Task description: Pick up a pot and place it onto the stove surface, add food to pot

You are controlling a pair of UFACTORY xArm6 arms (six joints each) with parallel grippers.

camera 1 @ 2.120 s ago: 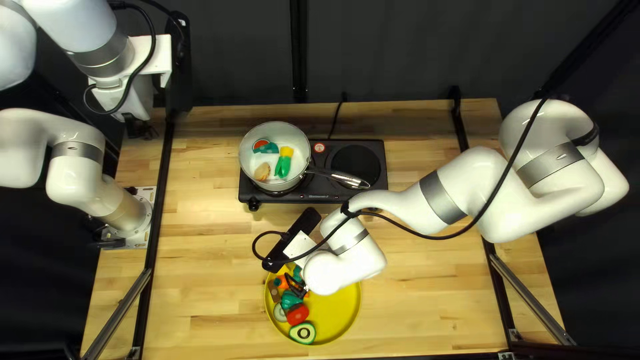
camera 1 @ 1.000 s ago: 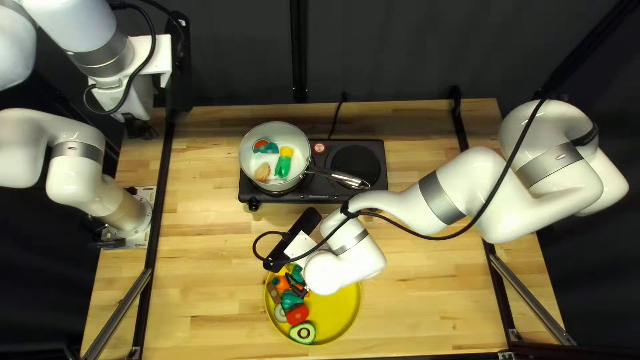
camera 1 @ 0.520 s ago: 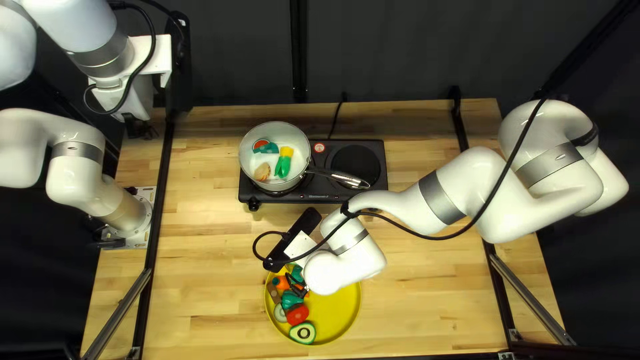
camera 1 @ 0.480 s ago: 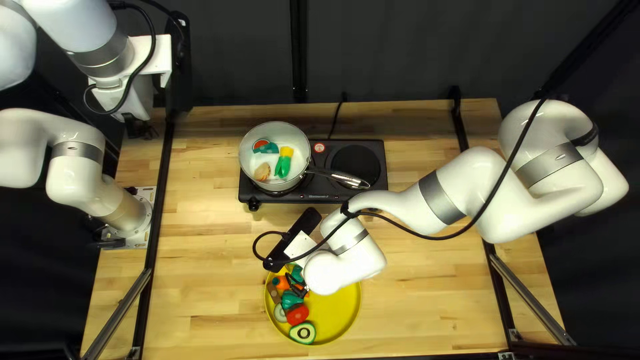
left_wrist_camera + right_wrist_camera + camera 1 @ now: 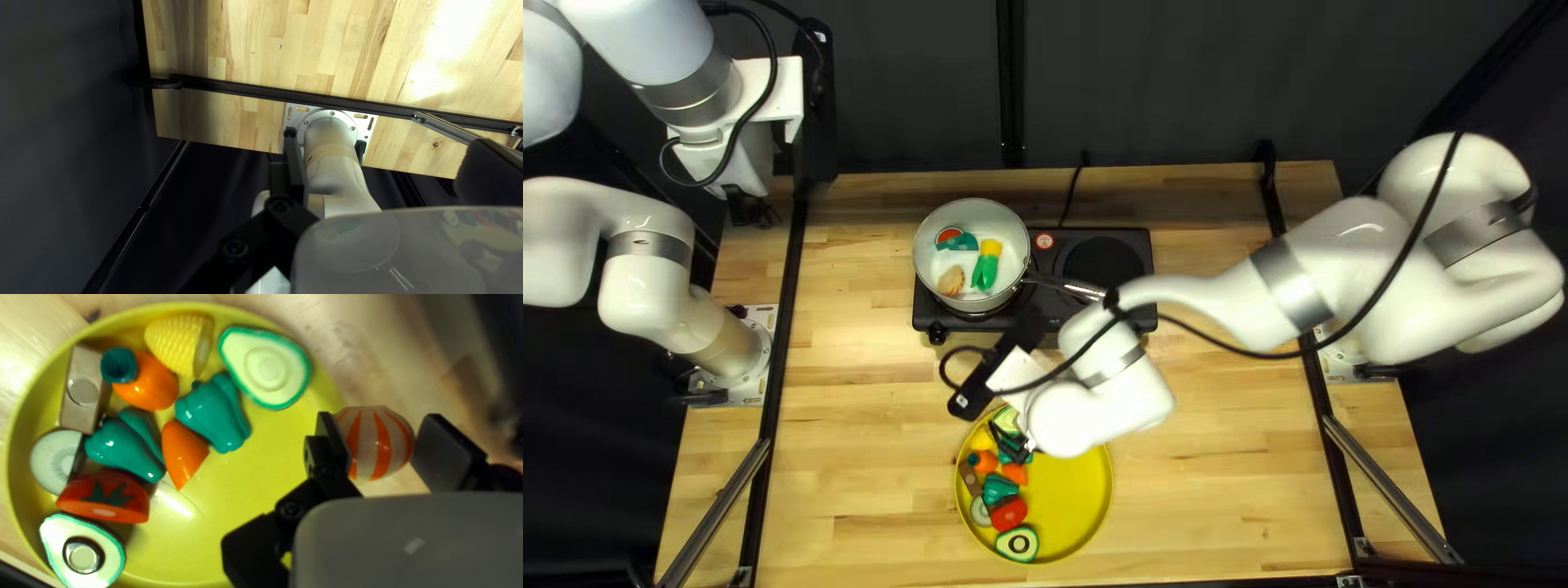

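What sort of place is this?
Likely a robotics lab with a mock kitchen: two white jointed robot arms at a light wooden table, a black rectangular stove under a round white pot, and shiny plastic-looking toy food on a round yellow plate.

Robot arms [image 5: 654,289] on a table [image 5: 871,436] before dark curtains [image 5: 1198,87] suggest a lab.

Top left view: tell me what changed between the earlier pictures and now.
My right gripper moved toward the stove in this view and now holds an orange-and-white striped toy piece; I cannot tell when it closed. The round white pot on the black two-burner stove, and my left arm, stayed put.
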